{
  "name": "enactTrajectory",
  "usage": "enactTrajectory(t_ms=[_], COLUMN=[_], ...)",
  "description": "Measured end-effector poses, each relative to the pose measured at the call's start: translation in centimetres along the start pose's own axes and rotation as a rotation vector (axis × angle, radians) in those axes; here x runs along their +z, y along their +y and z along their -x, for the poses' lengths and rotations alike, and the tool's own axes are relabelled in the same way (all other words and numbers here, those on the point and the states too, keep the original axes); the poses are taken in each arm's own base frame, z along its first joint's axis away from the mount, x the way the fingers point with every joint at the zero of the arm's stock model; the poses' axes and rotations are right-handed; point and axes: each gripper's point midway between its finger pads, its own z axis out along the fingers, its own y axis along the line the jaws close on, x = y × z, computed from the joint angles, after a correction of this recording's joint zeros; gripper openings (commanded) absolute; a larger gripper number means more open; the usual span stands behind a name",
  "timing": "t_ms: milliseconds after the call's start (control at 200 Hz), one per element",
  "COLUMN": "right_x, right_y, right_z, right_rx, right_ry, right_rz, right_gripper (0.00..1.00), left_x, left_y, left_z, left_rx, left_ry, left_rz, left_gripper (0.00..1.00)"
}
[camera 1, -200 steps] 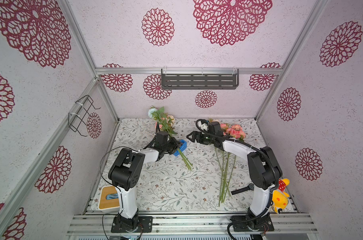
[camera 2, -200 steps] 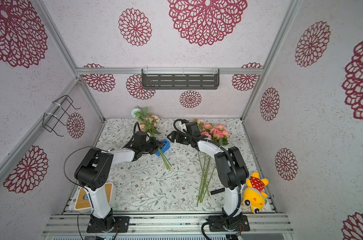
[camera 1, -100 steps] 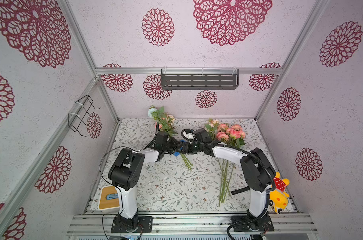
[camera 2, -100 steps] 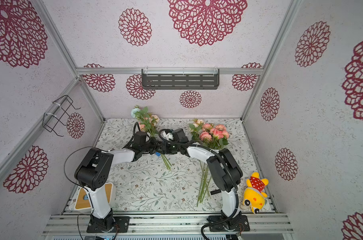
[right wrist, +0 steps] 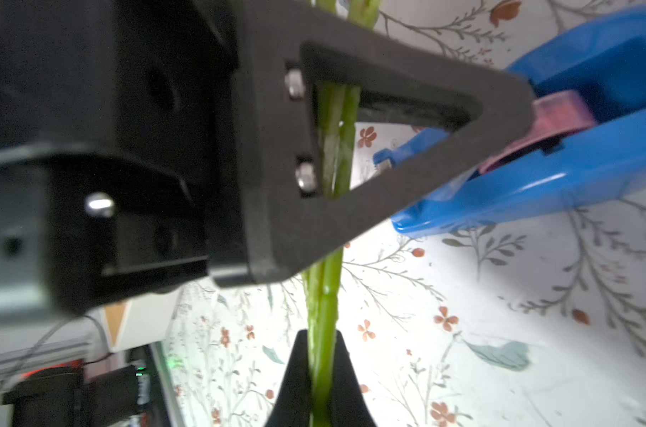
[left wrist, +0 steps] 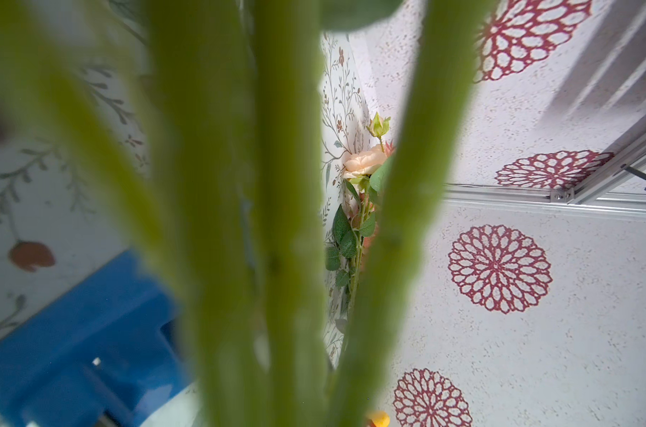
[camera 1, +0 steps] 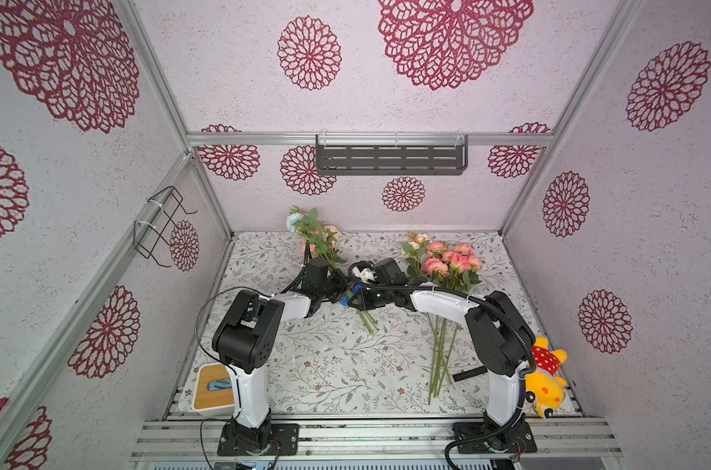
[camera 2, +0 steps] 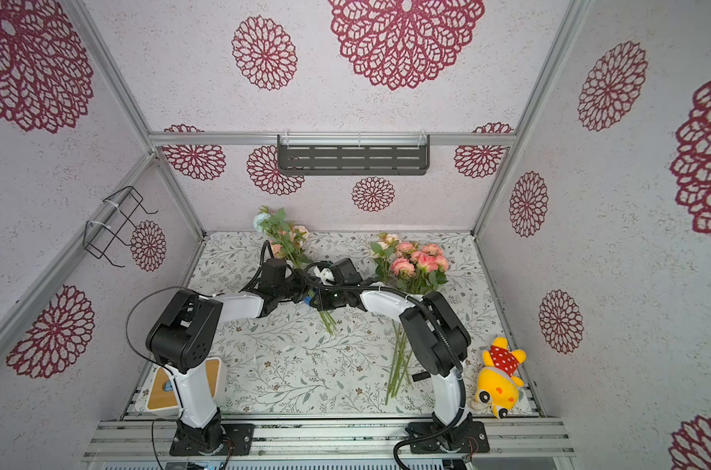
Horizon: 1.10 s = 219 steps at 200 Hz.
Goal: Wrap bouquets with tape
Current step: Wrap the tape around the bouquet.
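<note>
Near the back of the flowered surface (camera 1: 325,366), the right claw (right wrist: 321,377) was clenched on the thin green stems (right wrist: 327,314) of the bouquet with the pale blue bloom (camera 1: 313,238), whose heads lay toward the rear wall (camera 1: 345,203). On the same stems, close alongside, sat the left claw (camera 1: 340,289); no view showed whether it gripped them or had slackened. The blue tape dispenser (right wrist: 591,173) lay just beside the stems, hemmed in by both claws, while the second bouquet (camera 1: 447,264) lay apart under the right arm (camera 1: 439,303), apparently untaped. Crowding looked the likeliest source of trouble. A small shift by either claw could knock the light dispenser and send it sliding out of reach. If the left claw's hold was loose, the slim stems could fan apart or twist in the right claw's narrow pinch. Opposed pulls from the two arms could bend the stems or drag them free.
</note>
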Motion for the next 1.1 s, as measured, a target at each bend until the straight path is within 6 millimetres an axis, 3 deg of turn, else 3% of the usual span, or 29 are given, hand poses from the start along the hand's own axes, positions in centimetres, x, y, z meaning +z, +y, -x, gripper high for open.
enactTrajectory(t_ms=[230, 565, 680, 801, 881, 956, 1096], right_x=[0.3, -0.1, -0.2, -0.2, -0.1, -0.3, -0.9], right_y=[-1.1, -0.6, -0.7, -0.8, -0.6, -1.1, -2.0], right_z=[-1.2, -1.1, -1.1, -0.8, -0.6, -0.5, -0.5], right_rx=[-0.136, -0.290, -0.301, -0.293, -0.241, -0.185, -0.056], right_ry=[0.026, 0.030, 0.029, 0.029, 0.021, 0.011, 0.012], right_rz=[-0.215, -0.386, -0.392, -0.375, -0.320, -0.266, -0.152], right_gripper=[0.00, 0.00, 0.00, 0.34, 0.51, 0.58, 0.59], left_x=[-0.6, -1.1, -1.1, -1.1, -1.1, -1.1, -1.1], left_y=[1.8, 1.4, 1.5, 1.4, 1.5, 1.6, 1.4], left_z=[0.2, 0.4, 0.4, 0.4, 0.3, 0.3, 0.4], left_rx=[0.013, 0.018, 0.008, 0.007, 0.006, 0.005, -0.003], left_ry=[-0.006, -0.002, -0.002, -0.004, -0.004, -0.004, -0.011], left_rz=[0.079, 0.106, 0.109, 0.106, 0.105, 0.108, 0.092], left_gripper=[0.29, 0.00, 0.00, 0.00, 0.00, 0.00, 0.00])
